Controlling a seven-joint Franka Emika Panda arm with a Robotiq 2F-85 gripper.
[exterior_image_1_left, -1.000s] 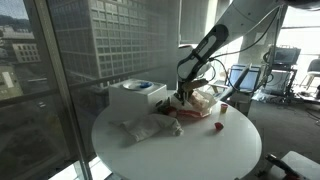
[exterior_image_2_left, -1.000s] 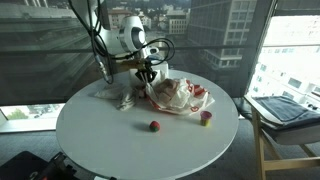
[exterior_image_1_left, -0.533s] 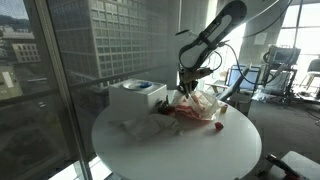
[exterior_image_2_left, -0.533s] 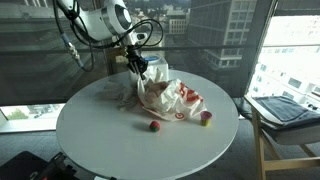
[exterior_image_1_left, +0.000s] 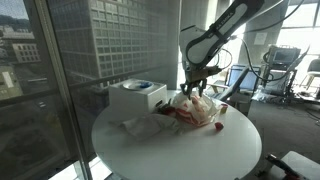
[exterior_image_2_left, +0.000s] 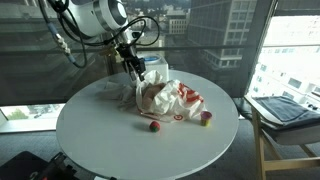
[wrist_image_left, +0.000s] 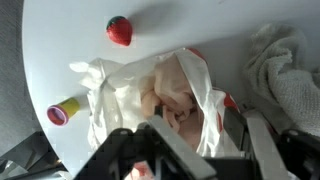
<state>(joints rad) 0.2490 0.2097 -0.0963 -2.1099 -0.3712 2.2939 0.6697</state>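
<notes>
A white plastic bag with red print (exterior_image_1_left: 198, 108) (exterior_image_2_left: 170, 98) lies crumpled on the round white table (exterior_image_1_left: 170, 152) (exterior_image_2_left: 95, 140). My gripper (exterior_image_1_left: 192, 88) (exterior_image_2_left: 137, 72) hangs just above the bag's upper edge. In the wrist view the gripper (wrist_image_left: 195, 140) is open. Its fingers stand wide apart, and the bag (wrist_image_left: 170, 85) and its loose handle lie below and between them. I cannot tell whether the plastic touches a finger. A red toy strawberry (wrist_image_left: 120, 30) (exterior_image_2_left: 154, 126) lies on the table beside the bag.
A small yellow and pink object (wrist_image_left: 63, 112) (exterior_image_2_left: 206, 118) sits near the bag. A crumpled white cloth (exterior_image_1_left: 135, 126) (wrist_image_left: 290, 70) lies beside it. A white box (exterior_image_1_left: 137, 96) stands at the table's edge by the window. A chair (exterior_image_2_left: 285, 110) stands off the table.
The gripper has risen from inside the bag's folds to just above it and shifted sideways. Its jaws were shut and now stand apart.
</notes>
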